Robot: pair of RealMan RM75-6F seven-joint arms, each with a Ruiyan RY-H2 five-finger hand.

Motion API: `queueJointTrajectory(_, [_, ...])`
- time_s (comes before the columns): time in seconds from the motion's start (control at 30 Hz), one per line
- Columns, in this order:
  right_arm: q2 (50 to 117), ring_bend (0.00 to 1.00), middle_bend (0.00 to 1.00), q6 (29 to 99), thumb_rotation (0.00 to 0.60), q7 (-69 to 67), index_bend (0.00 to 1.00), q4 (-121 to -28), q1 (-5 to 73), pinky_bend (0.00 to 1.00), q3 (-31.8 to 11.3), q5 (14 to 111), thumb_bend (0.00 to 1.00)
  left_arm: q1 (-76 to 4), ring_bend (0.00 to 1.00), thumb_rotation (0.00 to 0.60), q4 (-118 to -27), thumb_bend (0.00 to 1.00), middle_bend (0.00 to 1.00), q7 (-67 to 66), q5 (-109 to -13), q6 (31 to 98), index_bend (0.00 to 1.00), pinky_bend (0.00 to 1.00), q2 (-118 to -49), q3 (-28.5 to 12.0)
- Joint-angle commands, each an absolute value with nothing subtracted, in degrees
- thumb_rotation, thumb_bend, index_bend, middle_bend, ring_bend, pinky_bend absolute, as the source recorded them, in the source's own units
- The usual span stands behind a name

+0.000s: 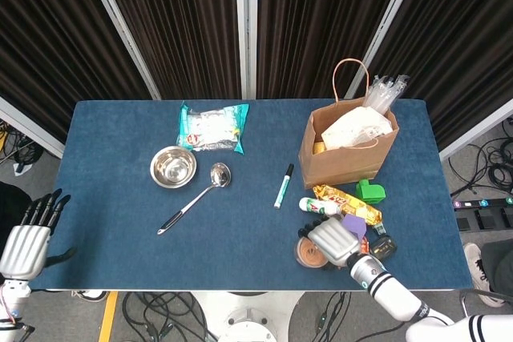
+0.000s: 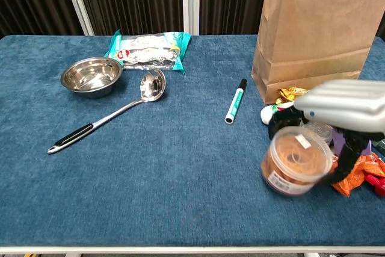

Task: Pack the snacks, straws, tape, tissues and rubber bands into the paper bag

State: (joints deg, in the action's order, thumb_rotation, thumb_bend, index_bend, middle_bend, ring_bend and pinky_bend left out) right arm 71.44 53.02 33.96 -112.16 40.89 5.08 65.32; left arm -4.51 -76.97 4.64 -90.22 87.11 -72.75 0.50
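The right hand (image 2: 337, 112) reaches in from the table's near right corner, its silver back turned up and its dark fingers (image 2: 278, 126) curled down around the tub of rubber bands (image 2: 293, 164). It grips the tub from above: one digit shows on the tub's left side and another wraps its right side. The tub tilts slightly, lid facing up and toward the camera, its round body sticking out to the left and near side of the palm. Just beyond the hand stands the paper bag (image 1: 346, 154), upright with its mouth open upward and white packets showing inside. Between hand and bag lie a gold-wrapped snack bar (image 1: 347, 203), long axis running left to right, and a small white tube (image 1: 316, 207). A purple block (image 1: 354, 223) sits just right of the hand.

The left hand (image 1: 27, 235) hangs off the table's near left corner, well away from everything, fingers straight and apart, holding nothing.
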Motion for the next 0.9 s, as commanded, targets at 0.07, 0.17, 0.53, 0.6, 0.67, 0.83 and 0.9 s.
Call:
queueJointTrajectory(0.07, [67.98, 0.30, 0.36, 53.68, 0.600, 30.24, 0.44, -113.63, 42.96, 0.32, -0.72, 67.29, 0.05, -4.56, 0.00, 0.600, -77.21, 0.16, 0.05, 4.64, -90.37, 87.19, 0.07, 0.12, -72.67, 0.50])
queueJointTrajectory(0.17, [65.56, 0.32, 0.37, 56.20, 0.600, 28.99, 0.45, -116.37, 43.67, 0.34, -4.41, 69.75, 0.05, -4.69, 0.00, 0.600, -77.36, 0.16, 0.05, 4.53, -90.48, 87.21, 0.07, 0.12, -72.69, 0.40])
queueJointTrajectory(0.53, [63.28, 0.33, 0.38, 69.52, 0.600, 32.47, 0.47, -119.15, 46.32, 0.36, -19.11, 74.08, 0.06, -5.01, 0.00, 0.600, -78.00, 0.16, 0.05, 4.38, -90.71, 87.29, 0.07, 0.12, -72.16, 0.15])
queueJointTrajectory(0.6, [63.42, 0.33, 0.39, 71.95, 0.600, 34.57, 0.47, -117.87, 46.54, 0.36, -20.99, 73.94, 0.06, -4.90, 0.00, 0.600, -77.96, 0.16, 0.05, 4.40, -90.75, 87.33, 0.07, 0.12, -72.10, 0.29])
queueJointTrajectory(0.67, [63.54, 0.33, 0.39, 74.07, 0.600, 36.80, 0.48, -116.08, 46.52, 0.36, -22.25, 73.60, 0.07, -4.89, 0.00, 0.600, -77.89, 0.16, 0.05, 4.50, -90.75, 87.34, 0.07, 0.12, -72.06, 0.30])
queueJointTrajectory(0.83, [65.15, 0.33, 0.40, 78.66, 0.600, 41.42, 0.49, -107.99, 46.22, 0.36, -23.20, 74.68, 0.07, -4.95, 0.00, 0.600, -77.92, 0.16, 0.05, 4.55, -90.89, 87.25, 0.07, 0.12, -72.08, 0.40])
queueJointTrajectory(0.9, [66.15, 0.33, 0.40, 79.65, 0.600, 42.00, 0.49, -104.82, 45.83, 0.36, -23.08, 74.09, 0.07, -4.99, 0.00, 0.600, -78.01, 0.16, 0.05, 4.44, -91.00, 87.21, 0.07, 0.12, -72.14, 0.46])
